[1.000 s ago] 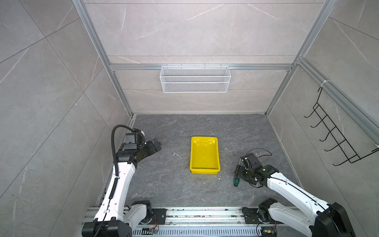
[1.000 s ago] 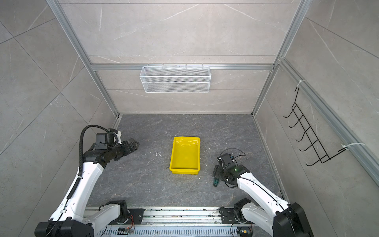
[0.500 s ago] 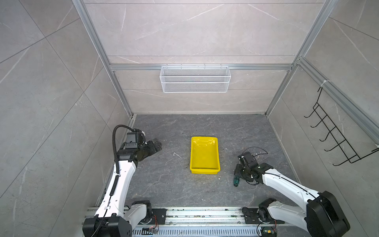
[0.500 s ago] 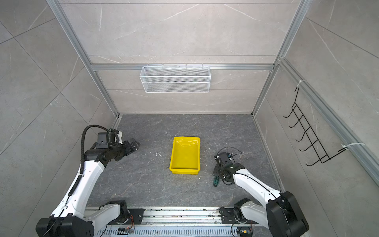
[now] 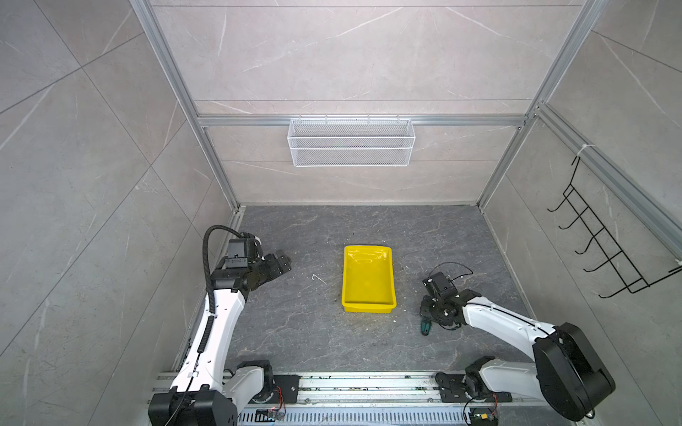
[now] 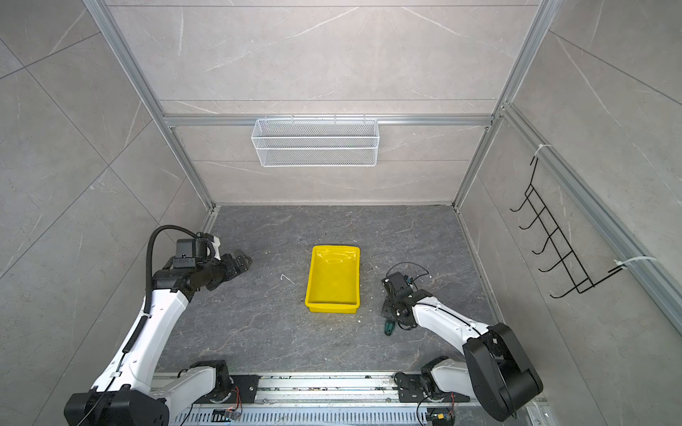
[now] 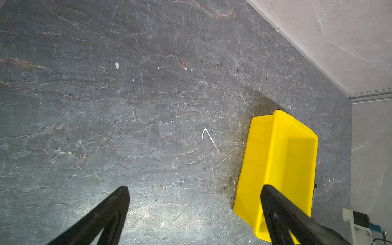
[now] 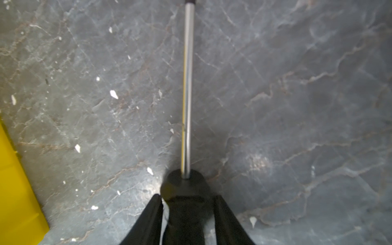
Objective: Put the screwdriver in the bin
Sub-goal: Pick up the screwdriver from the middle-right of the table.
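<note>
Screwdriver (image 8: 186,84): slim silver shaft, dark handle.

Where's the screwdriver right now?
In both top views the screwdriver is just right of the bin's near corner, on the robot's right side; its handle sits within the right claw.

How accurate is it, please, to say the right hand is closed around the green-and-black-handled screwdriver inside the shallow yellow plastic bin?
Wrong place: both top views show the screwdriver on the grey floor beside the bin, with the right hand closed around it.
</note>
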Motion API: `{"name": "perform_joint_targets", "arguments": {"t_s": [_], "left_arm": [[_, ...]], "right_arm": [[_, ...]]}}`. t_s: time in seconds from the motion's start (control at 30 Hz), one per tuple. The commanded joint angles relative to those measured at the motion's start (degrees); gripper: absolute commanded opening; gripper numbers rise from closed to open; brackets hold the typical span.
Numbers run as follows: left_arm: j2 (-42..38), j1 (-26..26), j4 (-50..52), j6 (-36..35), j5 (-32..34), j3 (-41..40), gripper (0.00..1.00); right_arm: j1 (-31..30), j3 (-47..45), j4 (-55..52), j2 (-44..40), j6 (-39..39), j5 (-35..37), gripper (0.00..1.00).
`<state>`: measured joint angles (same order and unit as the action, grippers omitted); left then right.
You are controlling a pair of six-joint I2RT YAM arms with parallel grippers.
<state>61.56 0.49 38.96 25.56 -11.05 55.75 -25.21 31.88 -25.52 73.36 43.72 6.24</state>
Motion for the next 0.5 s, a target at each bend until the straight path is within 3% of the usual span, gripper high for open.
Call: {"name": "perform_joint_targets", "arguments": {"t_s": [0.0,0.17,0.47], "left_arm": [[-1.16,-0.17,-0.28,0.19,0.59,0.24,1.0],[-1.42,-0.21,-0.24,0.19,0.55,0.24,1.0],[-1.64,-0.15,-0.54,0.45,-0.41,0.33,1.0]], "right_arm": [[-0.34,1.43,0.64,0.64,-0.92,0.62,0.37],[-0.32,1.17,0.57,0.89,-1.4,0.53,0.33],[-0.31,2.43,-1.86,-1.12,-2.93,0.35,0.16]]}}
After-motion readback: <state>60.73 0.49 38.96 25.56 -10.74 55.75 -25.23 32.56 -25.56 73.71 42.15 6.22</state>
